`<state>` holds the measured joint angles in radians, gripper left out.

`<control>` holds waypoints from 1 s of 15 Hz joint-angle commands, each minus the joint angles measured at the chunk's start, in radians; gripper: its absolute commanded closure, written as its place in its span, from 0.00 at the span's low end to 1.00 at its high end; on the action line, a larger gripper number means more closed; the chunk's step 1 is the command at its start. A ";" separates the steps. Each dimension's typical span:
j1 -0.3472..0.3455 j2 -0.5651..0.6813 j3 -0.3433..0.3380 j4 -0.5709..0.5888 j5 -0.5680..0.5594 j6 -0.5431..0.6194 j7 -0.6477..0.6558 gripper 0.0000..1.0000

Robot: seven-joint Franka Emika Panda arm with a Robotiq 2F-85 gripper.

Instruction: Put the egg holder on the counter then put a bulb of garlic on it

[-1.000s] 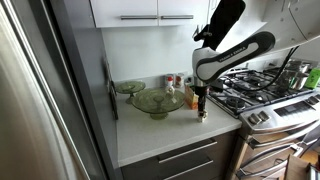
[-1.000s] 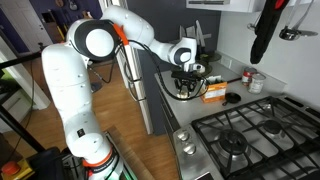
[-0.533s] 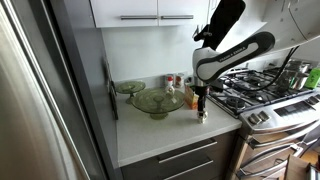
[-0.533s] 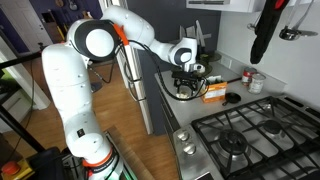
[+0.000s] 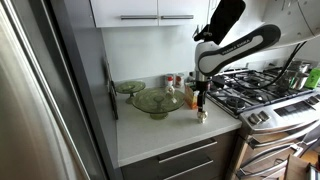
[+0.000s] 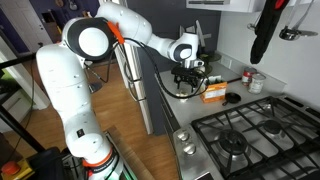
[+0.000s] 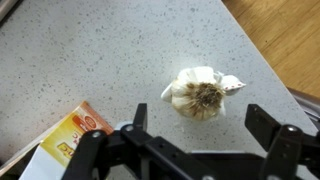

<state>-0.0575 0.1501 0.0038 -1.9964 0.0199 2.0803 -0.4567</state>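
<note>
A bulb of garlic (image 7: 200, 93) rests root-side up on the speckled grey-white counter (image 7: 110, 50). The egg holder is mostly hidden beneath it in the wrist view. In an exterior view the garlic and egg holder show as one small pale stack (image 5: 202, 116) near the counter's front edge, too small to tell apart. My gripper (image 7: 200, 113) hangs just above the bulb, open, with its two black fingers spread on either side and touching nothing. The gripper (image 5: 201, 99) points straight down over the stack.
A small orange box (image 7: 70, 135) lies close beside the garlic. A wide green glass bowl (image 5: 157, 101) and a smaller green dish (image 5: 130, 87) stand further back. The gas stove (image 5: 265, 90) borders the counter, and a steel fridge side (image 5: 60, 90) closes its other end.
The gripper went from half open to fully open, letting go of the garlic, and has lifted slightly above it. The garlic stays where it was set.
</note>
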 commanded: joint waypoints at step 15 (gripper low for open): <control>0.007 -0.348 -0.013 -0.083 0.037 -0.096 0.579 0.00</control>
<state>-0.0577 -0.1525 -0.0117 -2.0345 0.0757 1.9811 0.0508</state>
